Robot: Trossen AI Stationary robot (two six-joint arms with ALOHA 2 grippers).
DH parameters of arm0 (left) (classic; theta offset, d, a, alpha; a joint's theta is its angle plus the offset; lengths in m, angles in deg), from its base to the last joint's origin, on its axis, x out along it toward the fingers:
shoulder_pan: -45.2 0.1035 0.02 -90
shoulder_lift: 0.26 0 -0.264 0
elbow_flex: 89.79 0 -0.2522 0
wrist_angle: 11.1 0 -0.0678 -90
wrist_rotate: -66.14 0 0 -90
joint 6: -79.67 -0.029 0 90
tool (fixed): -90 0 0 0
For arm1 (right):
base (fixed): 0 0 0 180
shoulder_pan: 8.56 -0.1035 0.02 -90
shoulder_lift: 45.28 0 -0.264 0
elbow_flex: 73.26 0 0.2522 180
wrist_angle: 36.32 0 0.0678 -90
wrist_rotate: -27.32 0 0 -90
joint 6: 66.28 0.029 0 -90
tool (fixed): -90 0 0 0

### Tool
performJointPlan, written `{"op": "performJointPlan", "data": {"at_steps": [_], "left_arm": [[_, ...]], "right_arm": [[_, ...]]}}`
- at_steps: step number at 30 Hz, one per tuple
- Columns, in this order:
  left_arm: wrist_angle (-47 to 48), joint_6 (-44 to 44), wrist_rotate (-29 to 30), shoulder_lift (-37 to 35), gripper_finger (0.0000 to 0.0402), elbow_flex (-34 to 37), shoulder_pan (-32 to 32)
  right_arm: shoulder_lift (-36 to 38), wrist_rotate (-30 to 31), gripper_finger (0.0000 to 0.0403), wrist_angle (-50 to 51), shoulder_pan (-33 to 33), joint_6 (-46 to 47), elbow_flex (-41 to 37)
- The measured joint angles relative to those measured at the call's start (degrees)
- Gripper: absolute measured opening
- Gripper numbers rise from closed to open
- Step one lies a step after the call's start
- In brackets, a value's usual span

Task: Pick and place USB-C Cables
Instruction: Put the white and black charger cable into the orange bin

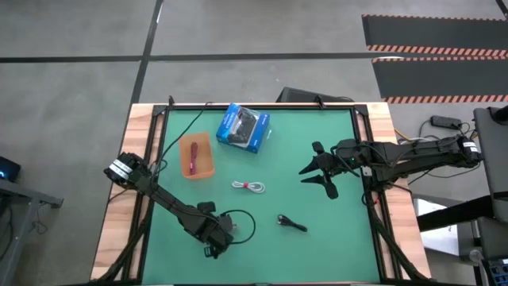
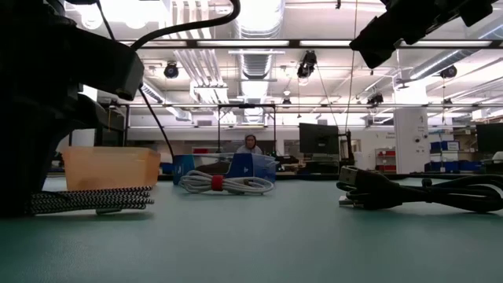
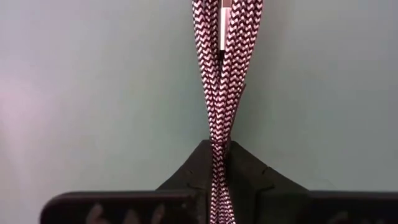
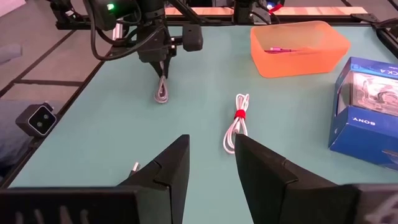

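Left wrist view | left gripper (image 3: 219, 177) fingers pinch braided zigzag-weave grey cable (image 3: 225, 74)

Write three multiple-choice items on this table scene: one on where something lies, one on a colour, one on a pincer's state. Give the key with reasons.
1. Where is the dark red cable?
A. inside the orange tray
B. on top of the blue box
C. under the right pincer

2. What colour is the tie around the white cable?
A. green
B. red
C. yellow

3. What is the left pincer doing?
A. hanging open above the tray
B. closed on the braided cable
C. closed on the black cable

Key:
1 A: the right wrist view shows the dark red cord lying in the tray.
2 B: a red band wraps the white coil at its middle.
3 B: the left wrist view shows both fingers pinching the braided cord, while the black cable lies alone on the mat.
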Motion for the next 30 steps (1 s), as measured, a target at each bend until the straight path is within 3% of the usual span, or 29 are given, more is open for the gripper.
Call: {"op": "performJointPlan", "data": {"at_steps": [11, 30], "left_arm": [[0.2, 9.6, -0.3, -4.7, 0.0009, -1.0, 0.5], [3.7, 44.5, 2.7, -20.6, 0.0014, -0.5, 11.1]], "right_arm": [[0.0, 0.0, 0.0118, 0.3, 0.0, 0.4, 0.0], [0.0, 0.0, 0.0118, 2.1, 0.0, 0.6, 0.0]]}}
